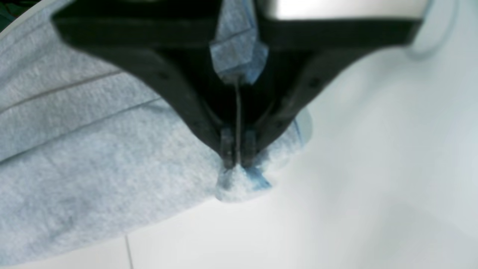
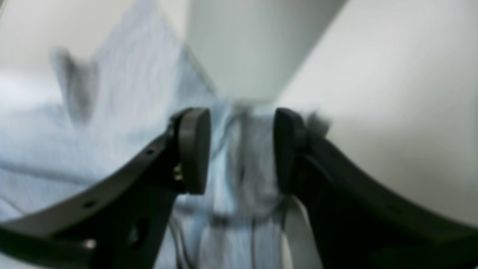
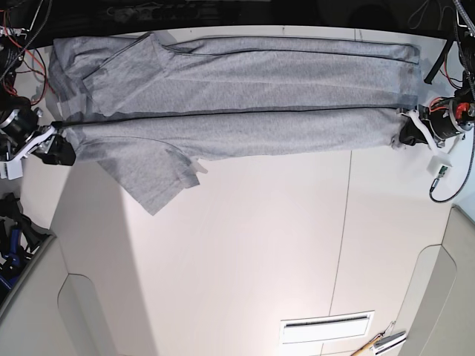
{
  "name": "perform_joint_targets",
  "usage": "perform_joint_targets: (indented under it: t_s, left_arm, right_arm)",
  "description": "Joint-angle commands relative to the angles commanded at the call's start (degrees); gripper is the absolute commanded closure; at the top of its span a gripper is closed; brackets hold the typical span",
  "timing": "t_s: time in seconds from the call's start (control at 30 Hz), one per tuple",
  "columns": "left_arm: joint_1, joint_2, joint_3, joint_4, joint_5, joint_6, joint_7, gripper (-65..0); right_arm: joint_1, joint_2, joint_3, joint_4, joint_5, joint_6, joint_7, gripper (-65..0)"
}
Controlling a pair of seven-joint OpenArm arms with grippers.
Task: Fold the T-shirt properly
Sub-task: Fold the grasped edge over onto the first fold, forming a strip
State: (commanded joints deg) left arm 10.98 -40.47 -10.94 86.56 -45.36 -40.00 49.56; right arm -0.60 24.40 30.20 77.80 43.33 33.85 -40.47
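Note:
The light grey T-shirt (image 3: 245,96) lies stretched in a long band across the far half of the table, folded lengthwise, with one sleeve (image 3: 156,174) spilling toward me. My left gripper (image 3: 405,130) is at the band's right end. In the left wrist view it (image 1: 237,160) is shut on a bunched corner of the T-shirt (image 1: 93,149), just above the table. My right gripper (image 3: 61,145) is at the left end. In the blurred right wrist view its jaws (image 2: 241,149) stand apart with gathered T-shirt cloth (image 2: 123,112) between the pads.
The white table (image 3: 245,252) has a seam down its right part and a slotted vent (image 3: 326,327) near the front edge. A small tool (image 3: 387,341) lies at the front right. Cables hang off both far corners.

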Motion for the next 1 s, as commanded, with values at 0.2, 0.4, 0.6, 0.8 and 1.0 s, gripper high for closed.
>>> perform_joint_targets:
  t_s: [0.2,0.4,0.6,0.8,1.0]
  left_arm:
    - [0.0,0.5,0.0,0.0,0.0,0.0,0.0,0.0]
    - [-0.2,0.5,0.0,0.0,-0.3,0.0,-0.1,0.0]
    - [-0.2,0.5,0.0,0.0,-0.3,0.0,-0.3,0.0]
    - [-0.2,0.5,0.0,0.0,-0.2,0.0,-0.4,0.0]
    - [-0.2,0.4,0.0,0.1,-1.2,0.0,0.3,0.0]
  right_arm:
    - [7.0,-5.8,1.2,-0.6,-7.0,-0.2,2.6,-27.2]
    - [7.7,-6.5,-11.5,-6.6,-15.5,-0.7,8.6,-27.2]
    - [7.7,-9.4,-18.9,-9.5,-15.5,-0.98,9.0,-27.1]
    - [7.7,-13.2,-19.0,-9.3,-15.5,-0.83,9.0,-14.7]
    - [7.7,-13.0,-16.9,-5.1,-15.3,-0.83,4.7,0.0]
